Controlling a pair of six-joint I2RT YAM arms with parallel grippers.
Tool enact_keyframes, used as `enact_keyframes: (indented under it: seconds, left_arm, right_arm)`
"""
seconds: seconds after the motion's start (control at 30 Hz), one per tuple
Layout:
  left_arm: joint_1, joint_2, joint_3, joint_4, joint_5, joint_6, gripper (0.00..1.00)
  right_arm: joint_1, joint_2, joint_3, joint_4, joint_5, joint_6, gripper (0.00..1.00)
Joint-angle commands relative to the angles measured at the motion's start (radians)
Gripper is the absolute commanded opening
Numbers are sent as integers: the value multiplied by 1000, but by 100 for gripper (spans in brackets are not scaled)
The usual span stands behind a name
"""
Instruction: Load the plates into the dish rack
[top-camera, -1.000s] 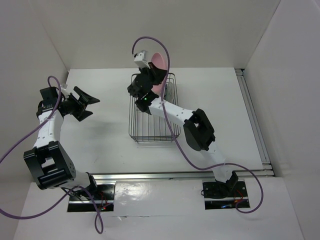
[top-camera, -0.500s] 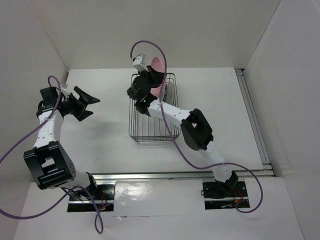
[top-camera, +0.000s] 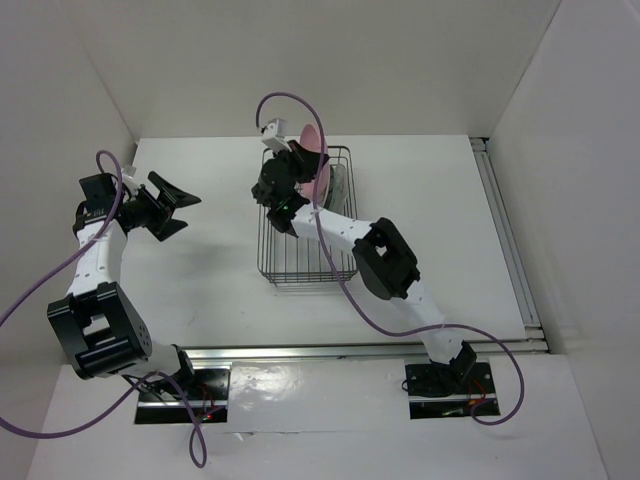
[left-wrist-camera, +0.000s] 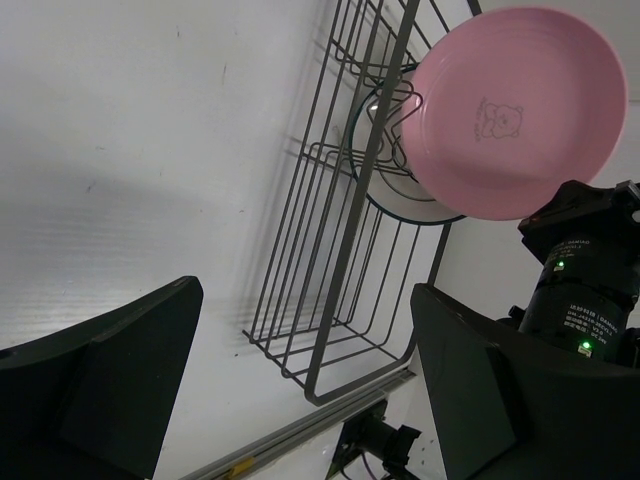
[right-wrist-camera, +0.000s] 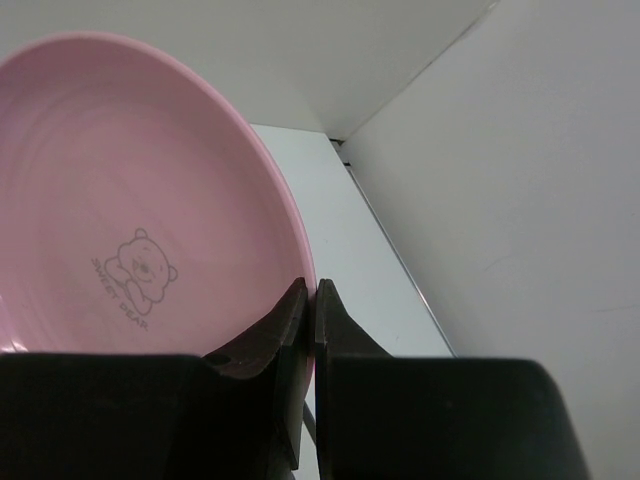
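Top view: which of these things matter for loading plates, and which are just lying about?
Job: pink plate, gripped by the right pincer; dish rack; dark-rimmed plate inside it.
Just there: purple cables; metal rail; open left pincer.

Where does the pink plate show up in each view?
Top external: the pink plate at top centre, over the far end of the dish rack.
Left wrist: upper right, bear print facing the camera.
Right wrist: fills the left half, rim between the fingers.
Shared landmark: the right gripper pinching its rim.

Smooth, seemingly plastic pink plate (left-wrist-camera: 510, 110) (faintly glossy); dark metal-wire dish rack (left-wrist-camera: 364, 190).
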Motion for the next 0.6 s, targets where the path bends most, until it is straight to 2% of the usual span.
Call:
enact_keyframes:
  seconds: [0.0,0.07,0.13,0.27,0.4,0.57]
  left_arm:
    - [6,5,-6,36,31,1,99]
    - [6,5,-6,36,31,1,99]
    - [6,5,-6,36,31,1,99]
    - [6,5,-6,36,31,1,99]
    - [6,5,-6,36,31,1,99]
    - [6,5,-6,36,31,1,99]
  right_arm:
    - [-3,14,55,22,227,5,0]
    - [-3,14,55,22,218,5,0]
    - [-3,23,55,22,218,5,6]
    - [6,23,64,34,218,-18,11]
    - [6,45,73,71,218,-47,11]
    - [15,54,73,120,209,-101,17]
